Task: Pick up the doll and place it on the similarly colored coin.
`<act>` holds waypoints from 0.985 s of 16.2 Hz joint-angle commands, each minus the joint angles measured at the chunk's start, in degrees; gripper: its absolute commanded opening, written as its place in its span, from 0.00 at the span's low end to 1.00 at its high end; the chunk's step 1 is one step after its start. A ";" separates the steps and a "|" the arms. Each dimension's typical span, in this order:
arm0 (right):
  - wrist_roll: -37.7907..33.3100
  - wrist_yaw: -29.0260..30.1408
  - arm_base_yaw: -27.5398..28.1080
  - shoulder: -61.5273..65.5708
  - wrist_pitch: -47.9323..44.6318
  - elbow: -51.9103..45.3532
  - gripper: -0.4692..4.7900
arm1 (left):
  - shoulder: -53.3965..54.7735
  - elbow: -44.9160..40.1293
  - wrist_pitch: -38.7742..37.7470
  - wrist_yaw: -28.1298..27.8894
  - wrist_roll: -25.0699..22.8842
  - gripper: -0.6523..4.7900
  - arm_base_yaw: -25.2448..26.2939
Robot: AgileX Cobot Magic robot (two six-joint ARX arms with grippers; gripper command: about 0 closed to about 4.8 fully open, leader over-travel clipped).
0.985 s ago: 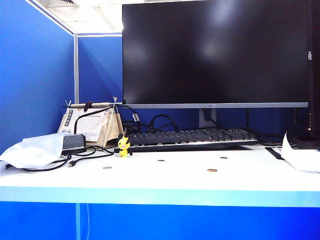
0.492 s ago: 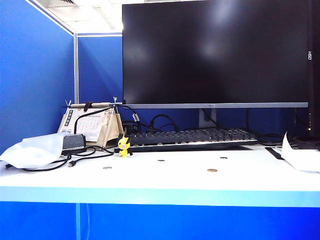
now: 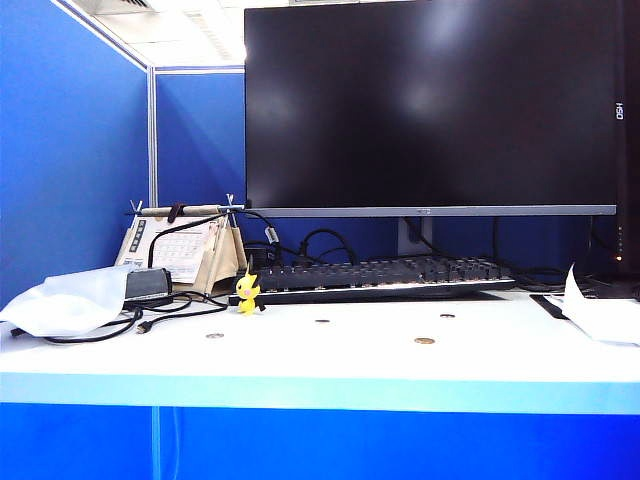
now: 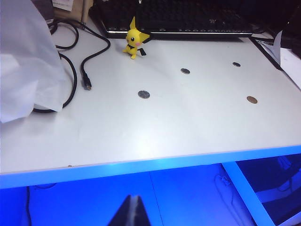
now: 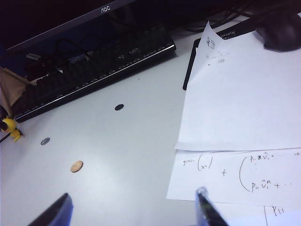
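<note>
The doll (image 3: pixel 247 292) stood upright on the white table (image 3: pixel 330 360), just in front of the keyboard's (image 3: pixel 375 276) left end, near a black cable (image 4: pixel 80 61). The coin (image 3: pixel 424 341) lay flat, well apart to the doll's right, nearer the table's front edge. The left tool (image 4: pixel 133 212) hung clenched and empty off the front edge. The right tool (image 5: pixel 134 207) hovered released over the table beside loose papers (image 5: pixel 240 108).

Blue partition walls (image 3: pixel 70 150) enclosed a white desk (image 3: pixel 330 355) with a pale blue front edge. A large dark monitor (image 3: pixel 430 105) stood behind a black keyboard (image 3: pixel 375 277). Ceiling light panels (image 3: pixel 170 25) were visible overhead.
</note>
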State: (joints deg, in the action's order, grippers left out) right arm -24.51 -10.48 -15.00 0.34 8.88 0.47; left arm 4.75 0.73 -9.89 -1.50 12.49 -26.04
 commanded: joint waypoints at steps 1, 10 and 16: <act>0.13 0.04 -0.07 0.04 -1.01 -0.44 0.73 | 0.04 -0.09 -0.33 0.24 -0.04 0.11 0.00; 0.09 -0.09 -0.13 0.02 -8.04 -0.46 0.73 | 0.04 -0.09 -0.33 0.92 0.79 0.11 0.00; 1.49 2.84 0.22 0.11 -20.20 0.28 0.73 | 0.04 0.04 0.39 15.78 10.43 0.11 0.00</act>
State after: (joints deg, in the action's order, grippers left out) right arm -23.77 -9.15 -14.81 0.36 -7.05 0.51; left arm 4.75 0.73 -8.97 10.26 21.50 -26.04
